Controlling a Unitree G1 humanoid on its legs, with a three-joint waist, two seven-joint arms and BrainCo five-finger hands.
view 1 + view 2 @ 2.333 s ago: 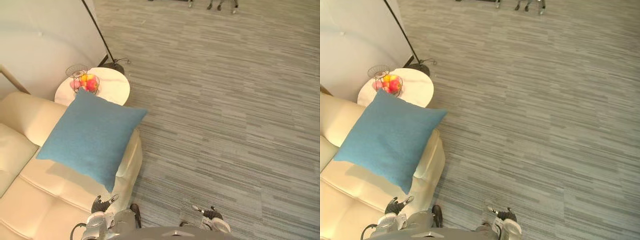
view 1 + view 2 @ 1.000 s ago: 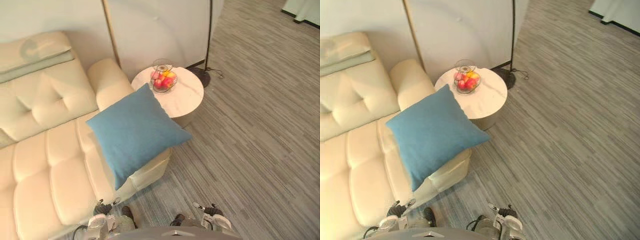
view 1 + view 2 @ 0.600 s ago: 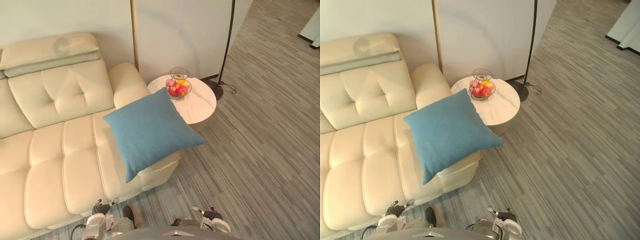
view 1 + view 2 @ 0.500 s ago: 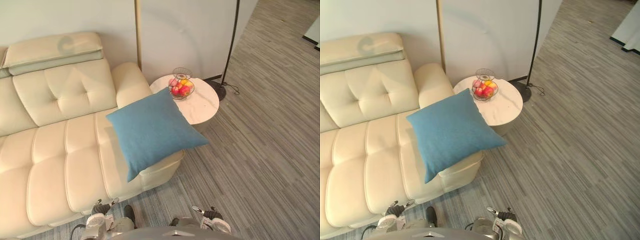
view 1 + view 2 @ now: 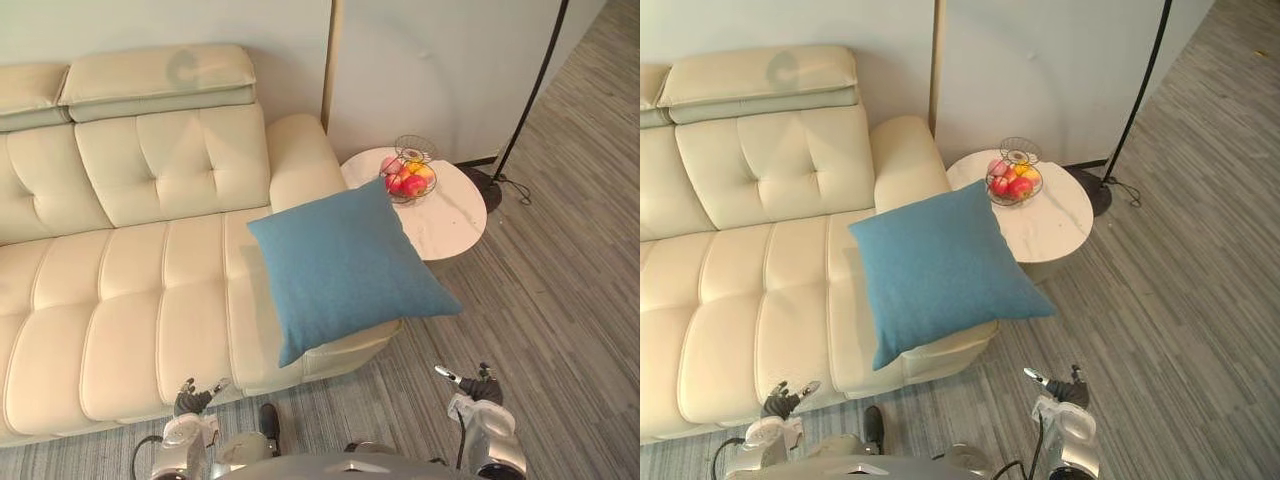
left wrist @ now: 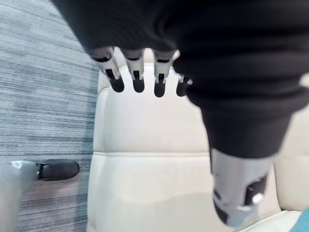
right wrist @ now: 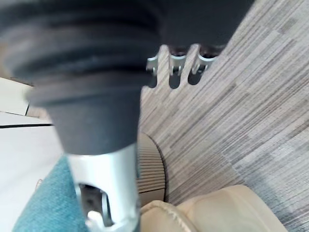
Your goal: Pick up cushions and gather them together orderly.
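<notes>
Blue cushion (image 5: 350, 265) leans over the right end of the cream sofa (image 5: 120, 300), centre frame; left hand (image 5: 187, 405) and right hand (image 5: 470, 386) hang relaxed, empty, below.

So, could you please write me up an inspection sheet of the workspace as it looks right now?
Surface: cream sofa with a tufted back, one cushion on it.
Job's things: one blue cushion, lying across the sofa's right armrest and partly over the end seat, a corner hanging past the front edge.
Clutter: wire fruit basket on the round side table.
Hands: left hand by the sofa's front edge and right hand over the floor, fingers relaxed, holding nothing.
Cables: thin cord on the floor by the base of the floor lamp.
Surroundings: grey striped floor, pale wall behind.
</notes>
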